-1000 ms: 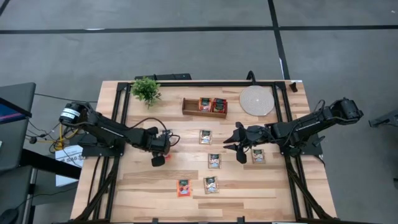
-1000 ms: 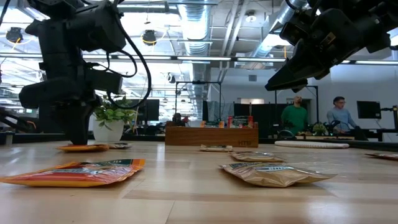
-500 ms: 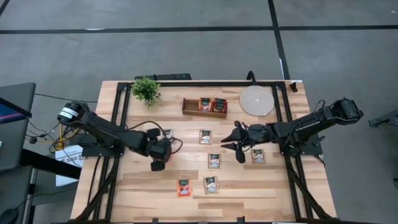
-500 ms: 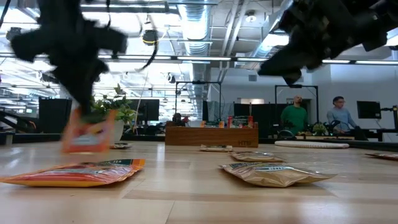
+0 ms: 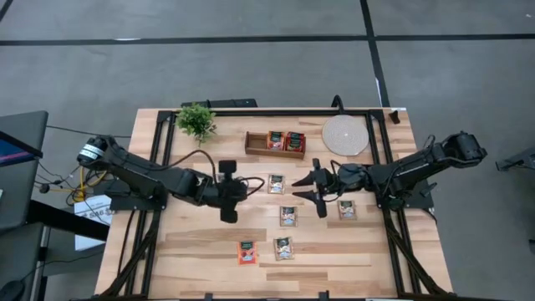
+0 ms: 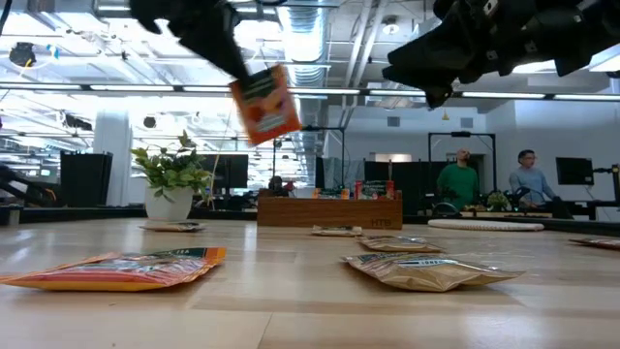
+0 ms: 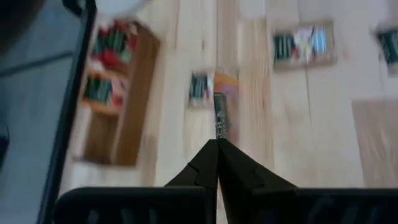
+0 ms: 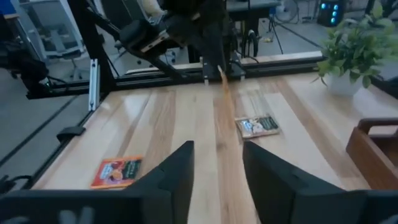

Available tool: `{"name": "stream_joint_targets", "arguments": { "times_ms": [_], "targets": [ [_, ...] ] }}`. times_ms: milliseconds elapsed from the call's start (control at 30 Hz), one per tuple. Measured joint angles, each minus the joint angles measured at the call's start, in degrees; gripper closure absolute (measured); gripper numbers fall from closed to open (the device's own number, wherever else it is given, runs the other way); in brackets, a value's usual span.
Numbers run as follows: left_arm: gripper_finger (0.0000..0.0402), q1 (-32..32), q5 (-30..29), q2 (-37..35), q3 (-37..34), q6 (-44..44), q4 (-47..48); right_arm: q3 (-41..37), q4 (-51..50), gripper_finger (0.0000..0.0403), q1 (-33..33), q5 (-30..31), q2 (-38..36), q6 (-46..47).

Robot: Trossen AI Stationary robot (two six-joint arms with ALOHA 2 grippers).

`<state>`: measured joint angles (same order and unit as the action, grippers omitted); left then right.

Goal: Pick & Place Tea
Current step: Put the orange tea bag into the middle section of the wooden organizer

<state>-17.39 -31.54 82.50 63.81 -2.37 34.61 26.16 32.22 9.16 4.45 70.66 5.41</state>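
Note:
My left gripper (image 5: 245,191) is above the table's middle, shut on a red-orange tea sachet (image 6: 266,105), which also shows edge-on in the left wrist view (image 7: 219,117). My right gripper (image 5: 306,189) is open and empty, raised above the table, facing the left gripper. Loose sachets lie flat on the table: one (image 5: 276,184) between the grippers, others (image 5: 288,216), (image 5: 347,209), (image 5: 283,247), and a red-orange one (image 5: 247,251). Two sachets (image 5: 284,140) stand in the wooden tray (image 5: 254,144). My left gripper pinches the sachet's upper edge (image 6: 248,83) between its two shut fingers. The fingers come from the table's left, slanting down. The sachet hangs tilted below the fingertips, lifted well clear of the table.
A round pale disc (image 5: 345,135) lies at the far right and a potted plant (image 5: 196,121) stands at the far left. Black frame rails run along both table sides. People stand in the room behind the table (image 6: 460,182).
My left gripper has risen from the table with the red-orange sachet and swung toward the table's right and far side, tipping from pointing down to a slant. The sachet has gone from lying flat to hanging high in the air. My right gripper has shifted slightly toward the left.

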Motion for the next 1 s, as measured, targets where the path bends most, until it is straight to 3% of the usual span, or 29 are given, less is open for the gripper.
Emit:
{"name": "stream_joint_targets", "arguments": {
  "times_ms": [200,367,700,1000],
  "targets": [
    [0.0401,3.4,2.0,0.0,0.0,8.6,-10.0,3.7,1.7,0.0216,-0.8,0.0,6.3,-4.4],
    [0.0401,5.7,6.5,0.0,0.0,9.6,-12.1,9.8,1.3,0.0186,-2.4,0.0,13.0,-9.9],
    [0.0401,6.2,7.0,0.0,0.0,9.1,-9.7,21.5,-9.2,0.0179,-4.6,0.0,20.4,-13.8],
    [0.0401,6.2,7.5,0.1,-0.9,8.0,-9.4,24.7,-11.2,0.0183,-4.3,-0.1,20.5,-14.5]
  ]
}}
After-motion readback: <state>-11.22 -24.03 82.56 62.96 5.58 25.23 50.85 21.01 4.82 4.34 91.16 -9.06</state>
